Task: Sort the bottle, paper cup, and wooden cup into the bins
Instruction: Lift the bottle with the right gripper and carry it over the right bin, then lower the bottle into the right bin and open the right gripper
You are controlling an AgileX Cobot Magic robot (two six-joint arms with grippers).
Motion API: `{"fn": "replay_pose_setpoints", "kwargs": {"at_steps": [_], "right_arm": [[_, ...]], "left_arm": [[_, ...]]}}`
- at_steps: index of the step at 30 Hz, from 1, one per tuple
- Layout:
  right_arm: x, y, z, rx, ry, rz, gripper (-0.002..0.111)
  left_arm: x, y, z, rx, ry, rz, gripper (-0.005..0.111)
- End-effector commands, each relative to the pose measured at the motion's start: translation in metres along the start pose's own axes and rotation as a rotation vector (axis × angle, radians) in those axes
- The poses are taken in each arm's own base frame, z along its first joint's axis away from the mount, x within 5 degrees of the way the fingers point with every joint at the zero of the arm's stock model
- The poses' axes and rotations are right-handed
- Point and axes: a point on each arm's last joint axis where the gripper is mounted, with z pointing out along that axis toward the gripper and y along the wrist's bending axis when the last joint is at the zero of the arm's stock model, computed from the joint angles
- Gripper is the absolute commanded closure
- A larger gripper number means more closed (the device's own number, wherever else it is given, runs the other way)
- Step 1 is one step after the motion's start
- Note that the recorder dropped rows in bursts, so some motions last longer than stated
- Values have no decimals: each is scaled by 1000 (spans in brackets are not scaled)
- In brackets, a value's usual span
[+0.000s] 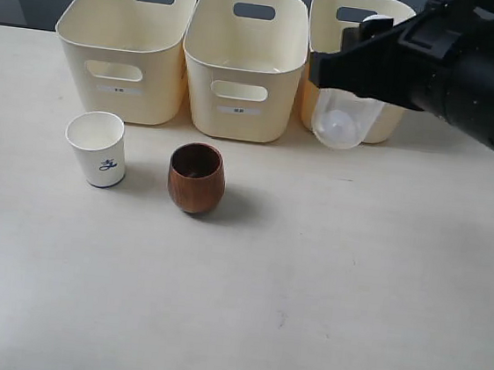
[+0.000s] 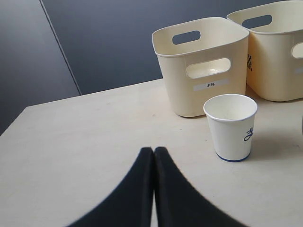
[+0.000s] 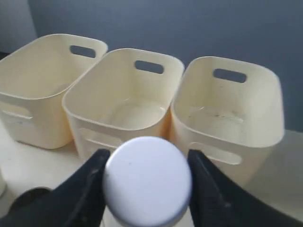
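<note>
On the pale surface [image 1: 321, 317], a wooden cup [image 1: 196, 177] stands beside a paper cup [image 1: 98, 148]. The left tool [image 2: 154, 153] is closed and empty. Behind, the right tool [image 3: 147, 165] grips the bottle [image 1: 346, 116], lifted before the rightmost of three bins [image 1: 247, 61].

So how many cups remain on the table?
2: the paper cup stands before the left bin, the wooden cup beside it, before the middle bin. None looks hidden.

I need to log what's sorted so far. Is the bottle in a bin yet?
No. The bottle hangs upright in the right gripper, in front of the right bin, not inside it.
</note>
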Motion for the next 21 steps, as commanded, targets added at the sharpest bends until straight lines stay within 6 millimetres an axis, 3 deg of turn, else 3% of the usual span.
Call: {"fn": "replay_pose_setpoints", "kwargs": {"at_steps": [1, 6, 13, 21], "right_arm": [[-9, -8, -2, 72, -91, -63, 109], [-21, -10, -4, 114, -220, -98, 109], [-31, -33, -4, 313, -355, -16, 109], [-22, -37, 34, 291, -397, -81, 109]], "left_arm": [[0, 0, 0, 2, -9, -1, 107], [0, 0, 0, 2, -10, -1, 107], [0, 0, 0, 2, -10, -1, 107], [0, 0, 0, 2, -10, -1, 107]]}}
